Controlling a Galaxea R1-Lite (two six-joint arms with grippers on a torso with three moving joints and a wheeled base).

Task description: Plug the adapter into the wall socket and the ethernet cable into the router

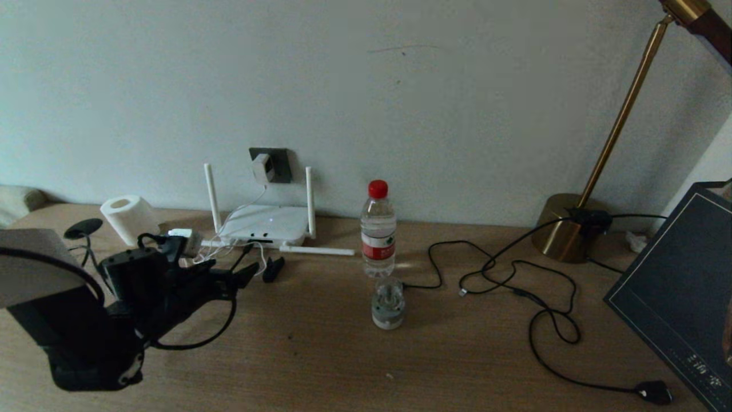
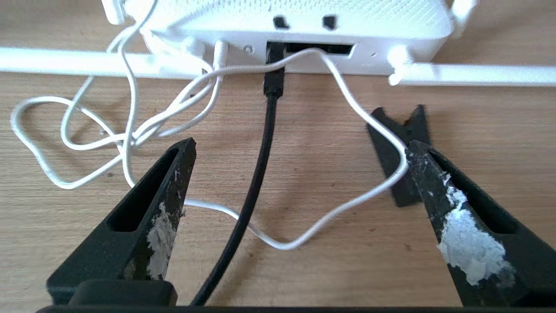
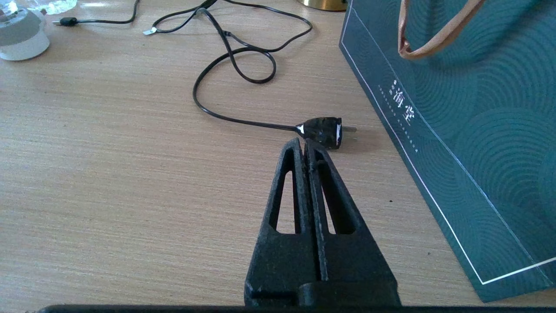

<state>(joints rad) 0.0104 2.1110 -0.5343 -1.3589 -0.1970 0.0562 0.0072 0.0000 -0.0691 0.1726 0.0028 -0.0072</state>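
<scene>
The white adapter (image 1: 262,167) sits in the dark grey wall socket (image 1: 278,166) above the router (image 1: 264,224), and its thin white cord (image 2: 360,117) loops over the table. The black ethernet cable (image 2: 259,156) has its plug in the router's (image 2: 304,19) dark port row. Its round disc end (image 1: 83,228) lies at the far left. My left gripper (image 2: 300,145) is open just in front of the router, with the cable lying loose between its fingers (image 2: 173,182). My right gripper (image 3: 304,143) is shut and empty over the table, beside the lamp cord's black plug (image 3: 323,131).
A black clip (image 2: 397,130) lies by my left gripper. A water bottle (image 1: 378,229) and a small jar (image 1: 388,303) stand mid-table. The lamp cord (image 1: 514,274) trails from the brass lamp base (image 1: 563,229). A dark bag (image 3: 469,130) stands at the right and a tissue roll (image 1: 128,217) at the left.
</scene>
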